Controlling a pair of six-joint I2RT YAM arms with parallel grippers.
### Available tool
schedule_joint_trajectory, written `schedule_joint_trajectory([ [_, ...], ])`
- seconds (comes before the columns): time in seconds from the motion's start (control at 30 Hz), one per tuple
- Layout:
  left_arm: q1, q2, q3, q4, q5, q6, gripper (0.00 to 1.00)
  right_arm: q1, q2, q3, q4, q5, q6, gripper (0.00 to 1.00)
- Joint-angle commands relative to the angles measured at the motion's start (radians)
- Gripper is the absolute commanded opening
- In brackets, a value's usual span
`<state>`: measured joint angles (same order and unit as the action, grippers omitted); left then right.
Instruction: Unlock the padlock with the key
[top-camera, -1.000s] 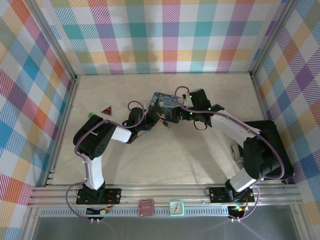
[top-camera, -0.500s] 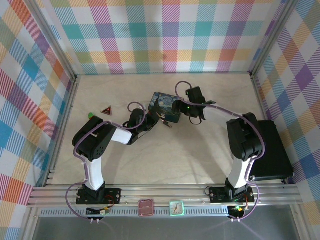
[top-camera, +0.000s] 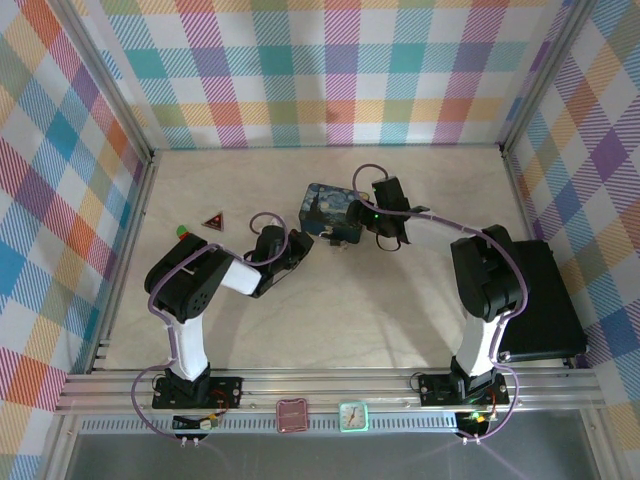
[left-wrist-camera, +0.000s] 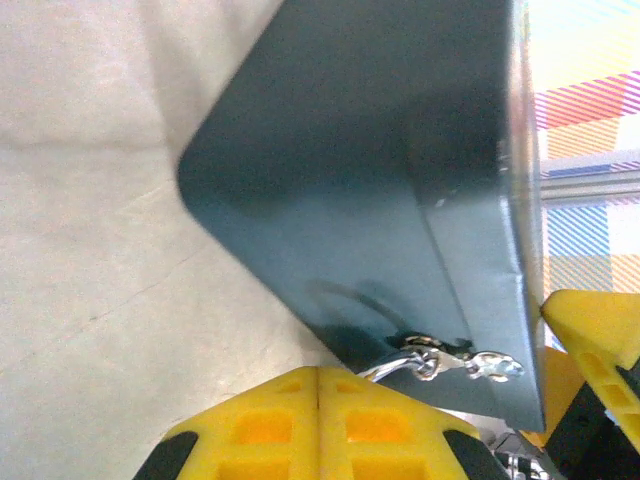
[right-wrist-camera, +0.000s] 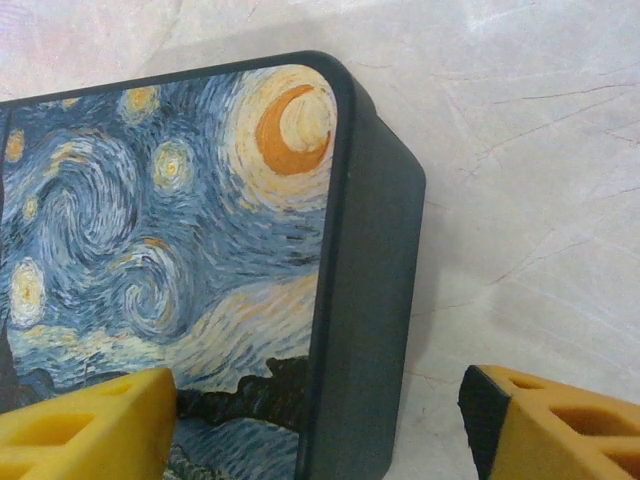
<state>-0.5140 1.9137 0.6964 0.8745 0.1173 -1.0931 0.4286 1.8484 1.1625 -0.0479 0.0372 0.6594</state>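
Note:
The blue starry-night tin (top-camera: 328, 208) lies mid-table. My left gripper (top-camera: 298, 246) sits just off its near-left side, fingers (left-wrist-camera: 250, 425) pressed together. A silver metal loop shows past the right fingertip, and its far end meets a small metal link (left-wrist-camera: 470, 363) on the tin's dark side wall (left-wrist-camera: 380, 180). A small dark bit (top-camera: 336, 239) at the tin's near edge may be the padlock; its body is not clear. My right gripper (right-wrist-camera: 315, 420) is open astride the tin's corner (right-wrist-camera: 365, 300), one finger over the painted lid (right-wrist-camera: 150, 220) and one over the table.
A small dark red triangular piece (top-camera: 212, 220) lies just beyond the left forearm. A black box (top-camera: 548, 300) sits at the right edge behind the right arm. Checked walls close in the table on three sides. A pink tile (top-camera: 292, 413) and a small clock (top-camera: 352, 415) rest on the front rail.
The left gripper has drawn back from the tin toward the near left. The right arm's elbow has swung in, and its gripper has stayed at the tin's right side.

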Motion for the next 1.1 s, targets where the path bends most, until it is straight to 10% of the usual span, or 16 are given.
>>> schedule_joint_trajectory([
  [0.0,0.017,-0.066,-0.025,0.047,-0.024,-0.004,0.00,-0.005,-0.008,-0.037,-0.065,0.057,0.018,0.74],
  [0.67,-0.007,0.023,-0.022,0.148,0.126,0.058,0.38,-0.004,-0.127,-0.053,-0.093,0.004,-0.166,0.78],
  [1.07,0.100,-0.232,0.036,-0.316,0.129,0.248,0.55,0.127,-0.311,-0.143,-0.235,-0.157,-0.285,0.80],
])
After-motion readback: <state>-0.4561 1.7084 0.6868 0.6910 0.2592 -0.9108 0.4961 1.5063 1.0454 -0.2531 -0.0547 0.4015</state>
